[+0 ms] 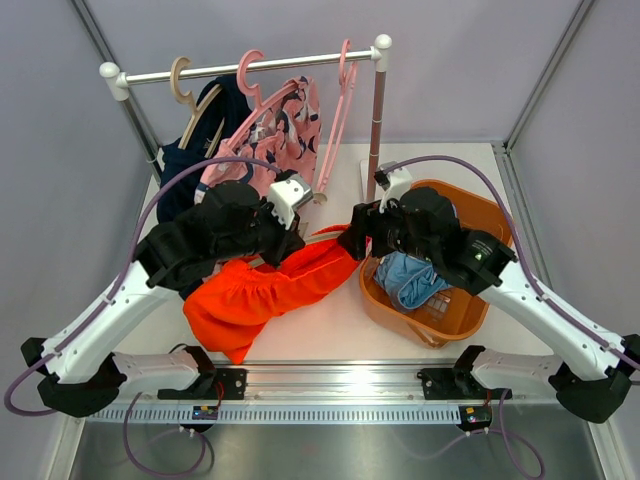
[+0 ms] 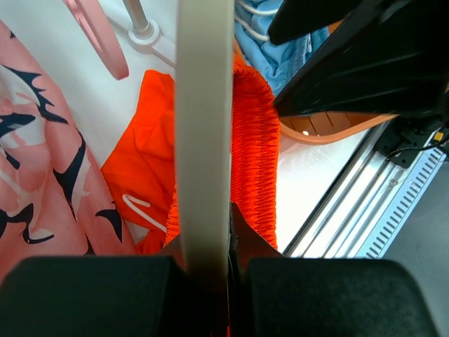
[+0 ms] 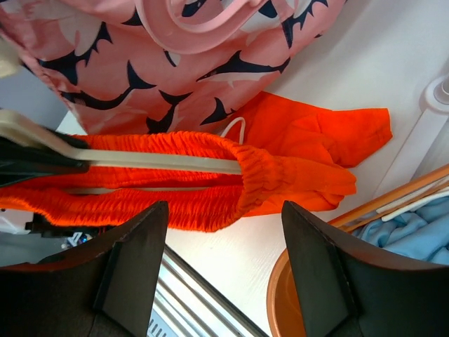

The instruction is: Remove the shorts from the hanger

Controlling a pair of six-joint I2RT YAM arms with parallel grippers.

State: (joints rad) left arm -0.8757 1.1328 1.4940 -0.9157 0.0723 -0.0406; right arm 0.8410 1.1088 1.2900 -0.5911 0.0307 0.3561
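Note:
The bright orange shorts (image 1: 270, 290) hang in the air over the table, their elastic waistband (image 2: 256, 140) still round a cream hanger bar (image 2: 203, 105). My left gripper (image 1: 295, 238) is shut on that bar (image 2: 228, 239). My right gripper (image 1: 355, 235) is open (image 3: 224, 210), just short of the waistband's end (image 3: 295, 175), where the bar (image 3: 161, 160) slips inside. The pink patterned shorts (image 1: 285, 135) and the dark navy shorts (image 1: 190, 170) hang on the rack. The light blue shorts (image 1: 410, 278) lie in the orange basket (image 1: 482, 207).
The white rack rail (image 1: 250, 68) and its post (image 1: 377, 110) stand at the back, with a bare pink hanger (image 1: 343, 100) on the rail. The basket sits right of the orange shorts. A metal rail (image 1: 330, 385) runs along the near edge.

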